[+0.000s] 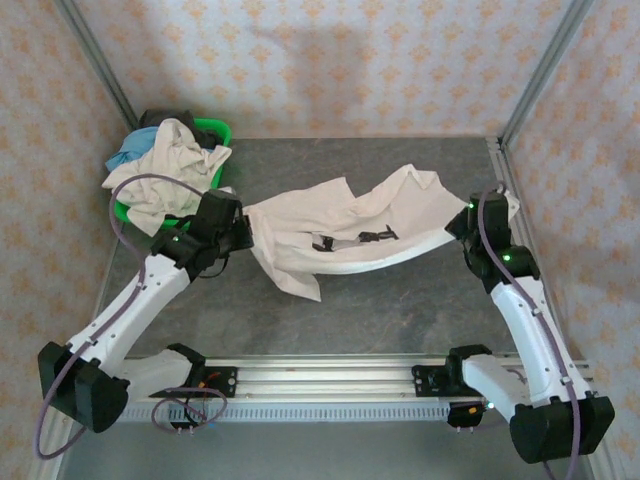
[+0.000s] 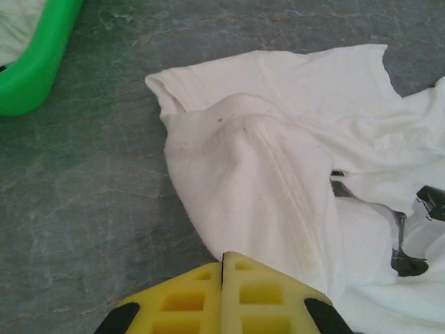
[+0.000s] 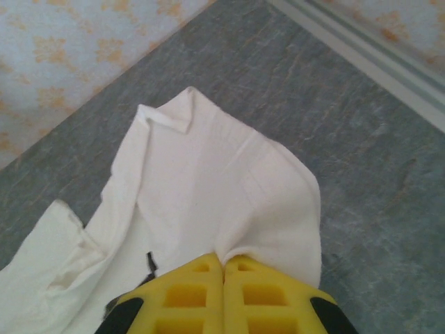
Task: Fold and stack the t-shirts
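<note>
Both grippers [image 2: 222,259] [image 3: 223,261] tight on white t-shirt [image 1: 340,225]

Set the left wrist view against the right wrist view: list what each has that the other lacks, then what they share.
Left wrist view: a corner of the green basket at top left. Right wrist view: the patterned wall and the metal frame rail at the table's edge. Shared: the white t-shirt over the grey table, pinched between shut yellow fingers, those of the left gripper in one view and of the right gripper in the other.
</note>
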Tool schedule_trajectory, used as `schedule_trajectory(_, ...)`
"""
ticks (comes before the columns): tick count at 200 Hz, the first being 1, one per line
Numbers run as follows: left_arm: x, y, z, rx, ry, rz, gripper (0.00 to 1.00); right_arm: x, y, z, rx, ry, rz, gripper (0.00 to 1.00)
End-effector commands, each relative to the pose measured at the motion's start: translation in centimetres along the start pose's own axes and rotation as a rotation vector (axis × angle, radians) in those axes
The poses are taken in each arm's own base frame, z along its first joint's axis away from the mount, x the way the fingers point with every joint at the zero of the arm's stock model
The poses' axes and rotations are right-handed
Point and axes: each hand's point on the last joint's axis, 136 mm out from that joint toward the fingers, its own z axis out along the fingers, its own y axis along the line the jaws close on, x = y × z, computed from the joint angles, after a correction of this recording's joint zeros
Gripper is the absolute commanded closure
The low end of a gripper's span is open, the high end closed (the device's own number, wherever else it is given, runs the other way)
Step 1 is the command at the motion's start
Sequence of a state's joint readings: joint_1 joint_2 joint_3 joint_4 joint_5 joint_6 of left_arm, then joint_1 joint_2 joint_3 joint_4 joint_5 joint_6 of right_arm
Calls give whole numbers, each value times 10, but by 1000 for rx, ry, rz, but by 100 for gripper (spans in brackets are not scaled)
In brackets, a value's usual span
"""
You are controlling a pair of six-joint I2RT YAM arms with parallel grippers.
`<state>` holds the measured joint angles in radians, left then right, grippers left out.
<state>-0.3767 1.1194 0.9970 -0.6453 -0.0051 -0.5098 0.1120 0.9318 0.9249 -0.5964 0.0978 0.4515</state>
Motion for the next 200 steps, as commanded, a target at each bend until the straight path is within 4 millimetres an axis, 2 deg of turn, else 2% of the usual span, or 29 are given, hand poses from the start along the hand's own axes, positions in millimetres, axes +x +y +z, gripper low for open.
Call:
schedule_trajectory(1, 24, 29, 12, -126, 62, -36, 100, 18, -34, 12, 161, 28, -49, 100)
schedule_trajectory(10, 32, 33, 19, -143, 84, -34, 100, 24, -37, 18, 175, 43, -54, 100)
schedule_trajectory(18, 39, 38, 25, -171, 109, -38, 87, 27, -37, 23, 182, 53, -56, 100)
schedule_trajectory(29, 49, 46, 31, -211, 141, -33, 81, 33, -40, 29, 200, 71, -62, 100)
schedule_trajectory(45, 59, 56, 36, -254, 165, -28, 63, 36, -42, 36, 220, 84, -72, 100)
schedule_trajectory(78, 69, 49, 44, -200, 172, -29, 43, 41, -41, 45, 221, 95, -75, 100)
schedule_trajectory(104, 56, 37, 63, -207, 189, 12, 36, 44, -39, 50, 216, 109, -73, 100)
schedule_trajectory(122, 51, 32, 78, -251, 243, 42, 41, 47, -40, 51, 216, 119, -74, 100)
schedule_trajectory(134, 58, 33, 85, -259, 278, 46, 39, 47, -41, 49, 222, 116, -78, 100)
schedule_trajectory(147, 70, 36, 89, -253, 292, 41, 28, 46, -44, 47, 226, 106, -76, 100)
schedule_trajectory(162, 81, 34, 96, -218, 296, 13, 22, 47, -43, 48, 216, 100, -72, 100)
schedule_trajectory(178, 88, 23, 104, -196, 321, 25, 21, 49, -39, 51, 198, 115, -73, 100)
schedule_trajectory(200, 93, 7, 104, -195, 321, 81, 22, 52, -38, 53, 202, 138, -85, 100)
